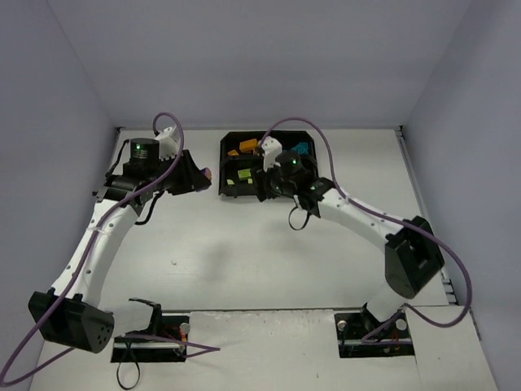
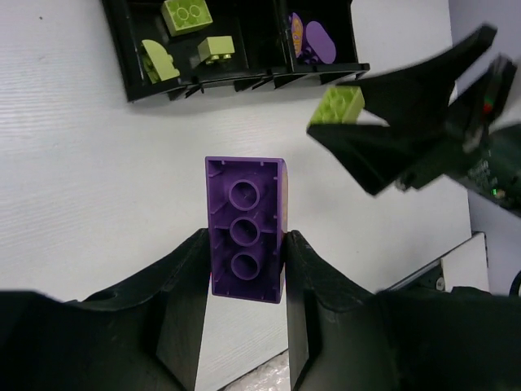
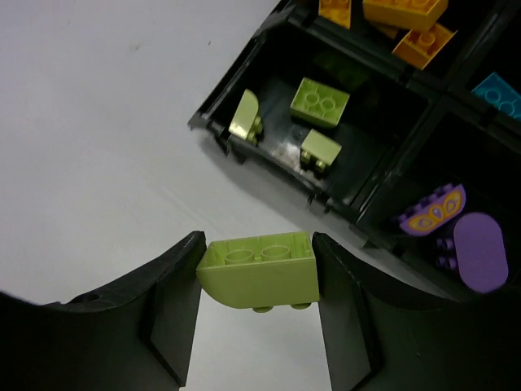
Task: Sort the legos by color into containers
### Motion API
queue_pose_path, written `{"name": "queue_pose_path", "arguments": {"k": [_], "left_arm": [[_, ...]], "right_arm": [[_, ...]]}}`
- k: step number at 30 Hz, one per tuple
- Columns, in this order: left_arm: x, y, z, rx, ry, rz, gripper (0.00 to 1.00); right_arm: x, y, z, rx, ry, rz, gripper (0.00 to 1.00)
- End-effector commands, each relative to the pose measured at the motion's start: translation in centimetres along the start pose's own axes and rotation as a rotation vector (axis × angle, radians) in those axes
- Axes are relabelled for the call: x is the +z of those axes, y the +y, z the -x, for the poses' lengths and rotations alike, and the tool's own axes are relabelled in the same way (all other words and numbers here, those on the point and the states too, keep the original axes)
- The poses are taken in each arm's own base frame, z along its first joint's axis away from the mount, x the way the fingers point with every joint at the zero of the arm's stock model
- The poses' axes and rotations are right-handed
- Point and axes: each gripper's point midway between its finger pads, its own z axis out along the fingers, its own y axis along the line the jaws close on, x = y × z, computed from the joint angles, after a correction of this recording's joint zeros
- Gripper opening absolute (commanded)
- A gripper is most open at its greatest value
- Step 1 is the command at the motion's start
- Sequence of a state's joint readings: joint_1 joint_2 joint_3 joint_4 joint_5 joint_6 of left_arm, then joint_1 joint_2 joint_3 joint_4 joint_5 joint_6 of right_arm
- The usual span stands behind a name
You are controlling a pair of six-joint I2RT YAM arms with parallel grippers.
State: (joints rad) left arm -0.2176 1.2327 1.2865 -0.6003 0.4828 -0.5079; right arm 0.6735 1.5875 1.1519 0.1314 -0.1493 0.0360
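We find most of the legos already sorted in the tray. Three yellow-green pieces share one compartment. Orange pieces fill the compartment beyond it. A teal piece lies in a third, and two purple pieces sit in the fourth.

Two bricks are outstanding, both in hand. The right end effector is clamped on a yellow-green brick, held just outside the tray's rim and short of the yellow-green compartment. The left end effector is clamped on a purple brick, held over the table beside the tray and not yet at the purple compartment.

No other loose brick shows on the table in the views we have. In our judgement the task is near completion, with two placements remaining.
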Motion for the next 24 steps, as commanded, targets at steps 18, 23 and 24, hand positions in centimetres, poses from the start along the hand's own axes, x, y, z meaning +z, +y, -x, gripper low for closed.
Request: {"name": "queue_pose_path", "arguments": {"k": [18,23,24], "left_arm": [[-5.2,2.3,-1.5,0.165,-0.156,0.135,0.11],[-4.8,1.6,-1.1,0.252,-0.18,0.078,0.11],[-4.7,1.5,-1.0,0.275,-0.191,0.072,0.11]], "right_arm": [[12.7,-5.7,6.1,0.322,-0.11,-0.325,0.57],[10.4,-4.1,8.1,0.3,-0.126,-0.232,0.72],[9.9,-3.8,8.2,0.301,-0.126,-0.211,0.73]]}}
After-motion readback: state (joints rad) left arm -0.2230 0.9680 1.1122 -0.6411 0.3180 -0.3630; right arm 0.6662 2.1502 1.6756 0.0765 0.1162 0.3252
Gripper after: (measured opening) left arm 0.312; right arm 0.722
